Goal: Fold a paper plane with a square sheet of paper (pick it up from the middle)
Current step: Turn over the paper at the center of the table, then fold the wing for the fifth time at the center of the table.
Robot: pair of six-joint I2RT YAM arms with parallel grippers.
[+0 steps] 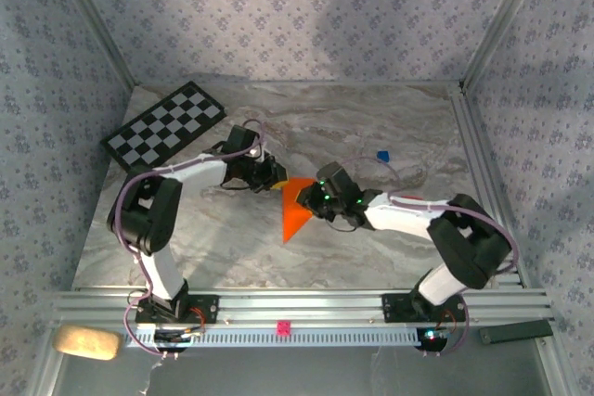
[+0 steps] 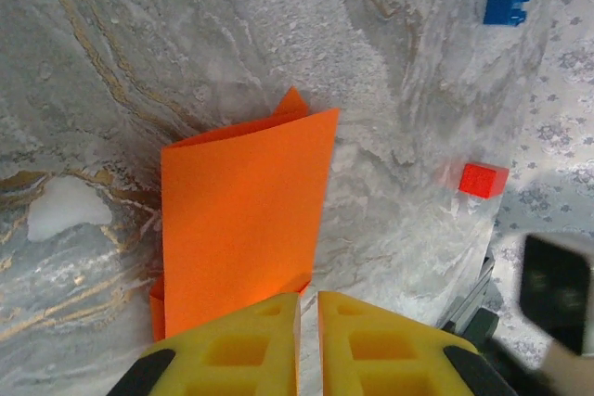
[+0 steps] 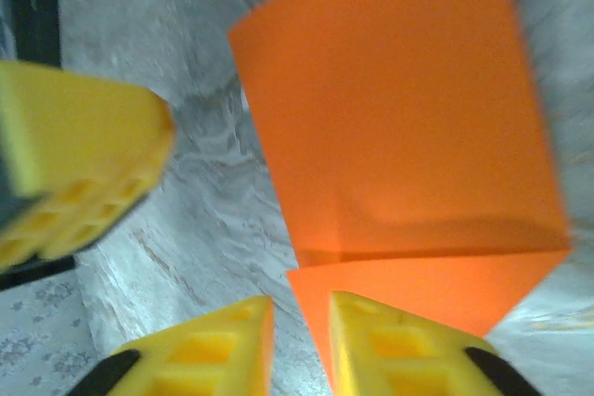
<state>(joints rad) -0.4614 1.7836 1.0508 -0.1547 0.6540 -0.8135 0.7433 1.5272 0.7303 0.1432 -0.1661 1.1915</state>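
Note:
The square sheet of paper (image 1: pixel 295 210) is bright orange and lies mid-table, folded into a wedge that points toward the table's near edge. In the left wrist view a flat flap of the paper (image 2: pixel 241 220) runs down to my yellow fingers. My left gripper (image 2: pixel 308 296) is at the sheet's far left corner (image 1: pixel 276 178), its jaws almost together on the flap's edge. My right gripper (image 1: pixel 314 194) is at the sheet's right side. Its jaws (image 3: pixel 302 301) stand apart over the edge of the paper's (image 3: pixel 399 136) lower layer, and they grip nothing.
A black-and-white checkerboard (image 1: pixel 164 124) lies at the far left. A small blue cube (image 1: pixel 381 156) sits beyond the right arm, and a red cube (image 2: pixel 484 179) is near it. The left gripper's finger (image 3: pixel 74 164) is close to the right gripper. Metal rails edge the table.

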